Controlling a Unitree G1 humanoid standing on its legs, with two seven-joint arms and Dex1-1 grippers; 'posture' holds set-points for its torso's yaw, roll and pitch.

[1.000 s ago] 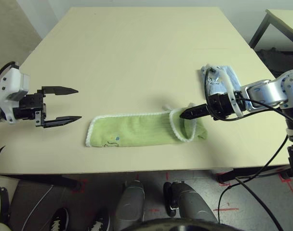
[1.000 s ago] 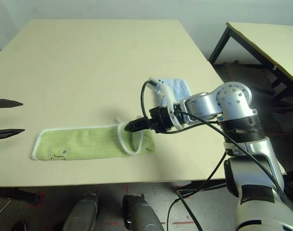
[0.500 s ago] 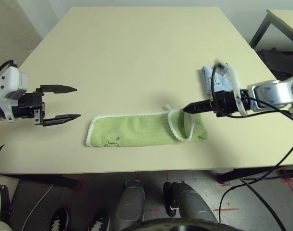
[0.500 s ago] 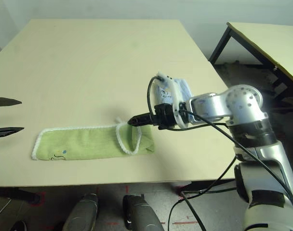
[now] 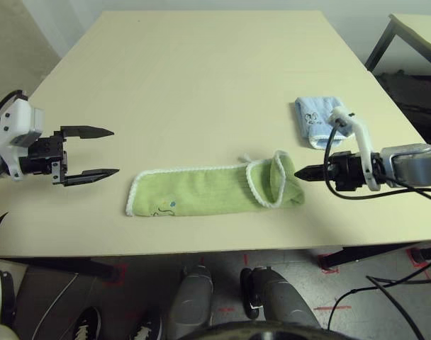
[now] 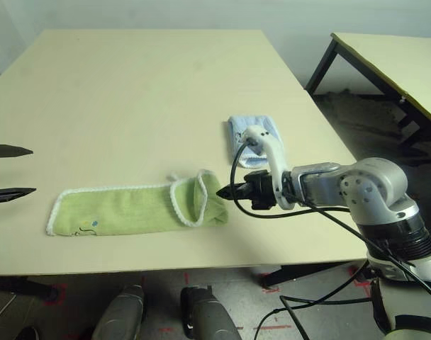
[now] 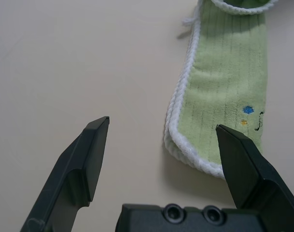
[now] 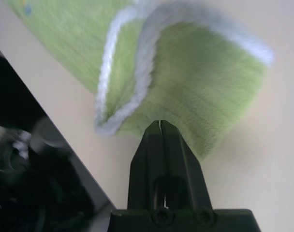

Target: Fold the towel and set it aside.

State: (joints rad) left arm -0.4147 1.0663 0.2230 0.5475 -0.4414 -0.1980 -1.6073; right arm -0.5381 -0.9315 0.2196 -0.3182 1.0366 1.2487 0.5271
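The light yellow-green towel (image 5: 201, 190) lies as a long narrow strip near the table's front edge, white edging along its back side and left end, its small dark drawing (image 7: 257, 124) at the left end. The right end is turned back over itself in a loose raised flap (image 5: 276, 177). My right gripper (image 5: 298, 173) is shut with nothing in it, its tip just off the towel's right end, low over the table; the right wrist view shows the shut fingertips (image 8: 160, 124) right at the cloth (image 8: 200, 92). My left gripper (image 5: 117, 151) hangs open left of the towel, apart from it.
A smaller light blue towel (image 5: 315, 120) lies folded at the right, just behind my right arm. The pale table (image 5: 201, 71) stretches bare toward the back. A second table (image 5: 414, 28) stands off to the far right.
My right gripper has drawn back to the right, off the towel's turned-over end, and now sits beside it. The flap stays folded back. The left gripper has not moved.
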